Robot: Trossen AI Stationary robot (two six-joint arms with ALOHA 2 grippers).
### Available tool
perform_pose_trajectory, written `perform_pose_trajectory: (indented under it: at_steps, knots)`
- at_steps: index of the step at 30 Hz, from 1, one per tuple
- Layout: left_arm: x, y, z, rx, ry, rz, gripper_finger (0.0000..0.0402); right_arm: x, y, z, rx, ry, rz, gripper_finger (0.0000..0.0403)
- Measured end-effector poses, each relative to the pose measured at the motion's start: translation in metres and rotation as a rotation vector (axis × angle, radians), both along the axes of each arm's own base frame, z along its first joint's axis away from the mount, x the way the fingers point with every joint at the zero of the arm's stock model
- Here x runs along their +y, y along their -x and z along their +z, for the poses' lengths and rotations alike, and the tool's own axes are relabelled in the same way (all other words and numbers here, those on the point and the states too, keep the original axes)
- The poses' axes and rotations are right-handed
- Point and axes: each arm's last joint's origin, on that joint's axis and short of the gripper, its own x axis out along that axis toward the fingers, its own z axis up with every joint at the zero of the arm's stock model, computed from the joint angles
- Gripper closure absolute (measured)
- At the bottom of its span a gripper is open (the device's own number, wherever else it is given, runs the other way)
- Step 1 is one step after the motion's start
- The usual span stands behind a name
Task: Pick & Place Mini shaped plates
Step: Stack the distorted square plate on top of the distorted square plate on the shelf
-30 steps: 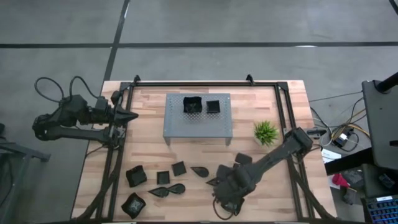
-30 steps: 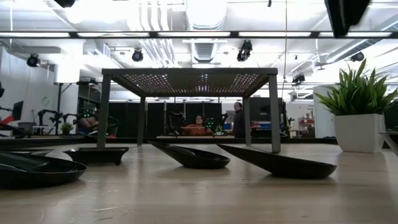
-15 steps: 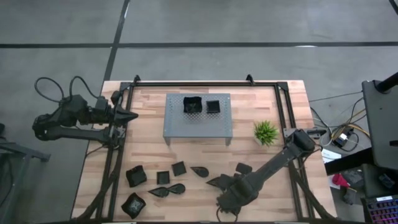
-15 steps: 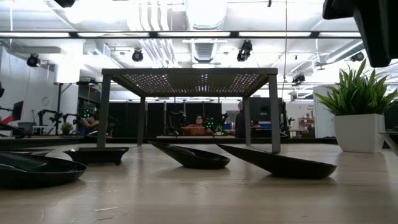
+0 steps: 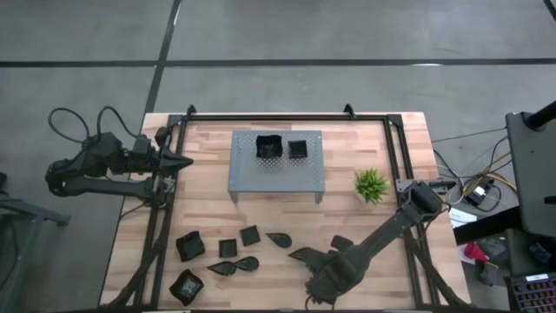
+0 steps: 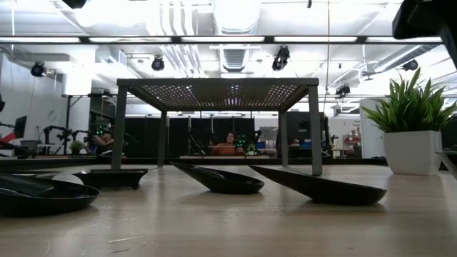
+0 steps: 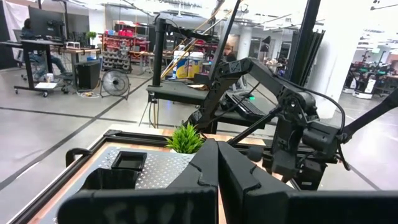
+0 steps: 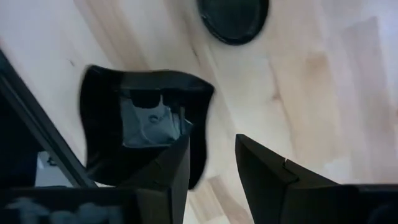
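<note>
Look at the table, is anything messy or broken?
Nothing looks broken or spilled. Two black plates sit neatly on the grey rack; the other plates lie scattered near the front edge, some turned different ways, waiting to be picked.

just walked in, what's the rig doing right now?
Sorting mini shaped plates. Two square plates already sit on the grey perforated rack; the rest are scattered along the table's near edge. The right gripper is open, low over the front of the table, hovering above a square plate with nothing held. The left gripper is shut and parked at the table's left edge. A small green plant stands right of the rack.
</note>
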Motion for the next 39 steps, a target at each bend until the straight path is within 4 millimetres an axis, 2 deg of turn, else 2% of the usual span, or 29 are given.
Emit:
perform_pose_trajectory:
  at_steps: [18,26,39]
  knots:
    - [0.000,0.000,0.000,0.000,0.000,0.000,0.0401,0.033,-0.013,0.006,-0.258,-0.215,0.022,0.0306]
    - [0.000,0.000,0.000,0.000,0.000,0.000,0.0401,0.047,-0.004,-0.003,-0.248,-0.222,0.031,0.0318]
    - [0.000,0.000,0.000,0.000,0.000,0.000,0.0401,0.048,0.001,-0.013,-0.252,-0.206,-0.086,0.0312]
